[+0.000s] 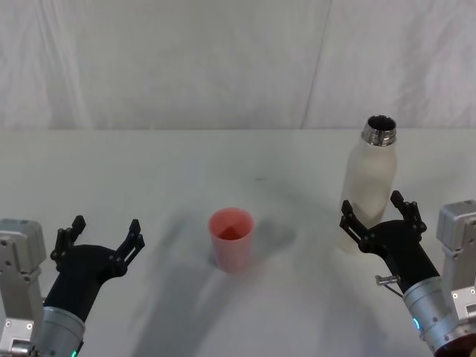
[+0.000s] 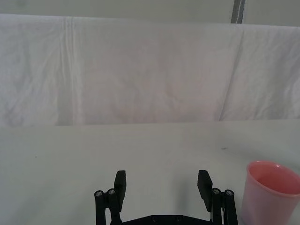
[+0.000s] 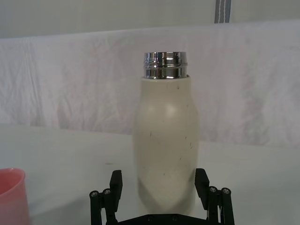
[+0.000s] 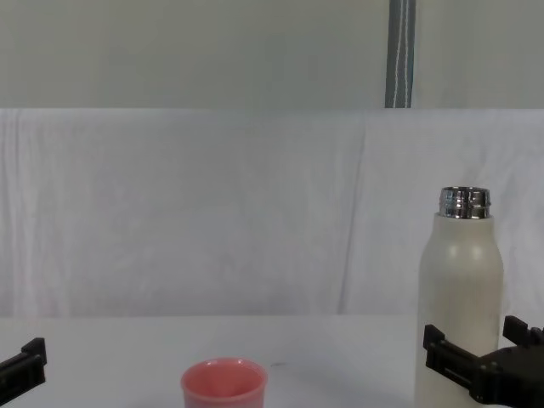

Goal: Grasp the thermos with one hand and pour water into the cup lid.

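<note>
The cream-white thermos stands upright at the right of the table, its steel neck uncapped. My right gripper is open, with one finger on each side of the thermos's lower body; I cannot tell whether they touch it. The right wrist view has the gripper straddling the bottle, and the chest view has it low on the thermos. The pink cup lid stands upright mid-table, left of the thermos. My left gripper is open and holds nothing, hovering left of the cup lid.
A white cloth covers the table and hangs as a backdrop behind it. There is bare tabletop between the cup lid and each gripper. A grey vertical pole rises behind the backdrop.
</note>
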You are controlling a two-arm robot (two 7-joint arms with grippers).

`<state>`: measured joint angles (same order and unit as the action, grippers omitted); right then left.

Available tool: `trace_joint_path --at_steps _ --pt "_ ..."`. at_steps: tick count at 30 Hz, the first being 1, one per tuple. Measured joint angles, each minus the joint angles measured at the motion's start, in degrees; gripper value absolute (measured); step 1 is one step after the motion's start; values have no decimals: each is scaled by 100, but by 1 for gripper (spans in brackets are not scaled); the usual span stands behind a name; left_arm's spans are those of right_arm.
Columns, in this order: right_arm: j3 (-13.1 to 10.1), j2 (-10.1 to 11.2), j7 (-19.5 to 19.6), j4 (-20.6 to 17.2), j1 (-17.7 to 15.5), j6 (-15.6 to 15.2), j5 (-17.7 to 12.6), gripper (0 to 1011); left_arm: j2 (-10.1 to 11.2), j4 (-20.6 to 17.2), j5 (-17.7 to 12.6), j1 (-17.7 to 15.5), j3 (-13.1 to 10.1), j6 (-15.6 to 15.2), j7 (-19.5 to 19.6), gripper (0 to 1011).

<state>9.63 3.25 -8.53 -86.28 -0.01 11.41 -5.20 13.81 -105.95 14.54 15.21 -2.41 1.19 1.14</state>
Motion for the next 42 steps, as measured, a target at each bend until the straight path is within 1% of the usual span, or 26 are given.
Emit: trace_joint_path --at_steps 15,22,32,42 --pt "13 18 -61 159 197 -44 -47 1000 0 0 0 0 0 0 0 1001" --pt "36 26 -86 287 327 -30 -60 1000 0 0 0 0 0 0 0 1001" --pt "26 41 -85 366 396 -8 -74 1000 0 0 0 0 0 0 0 1001" --pt "16 38 -80 533 542 18 -74 1000 -1 0 0 0 0 0 0 1001"
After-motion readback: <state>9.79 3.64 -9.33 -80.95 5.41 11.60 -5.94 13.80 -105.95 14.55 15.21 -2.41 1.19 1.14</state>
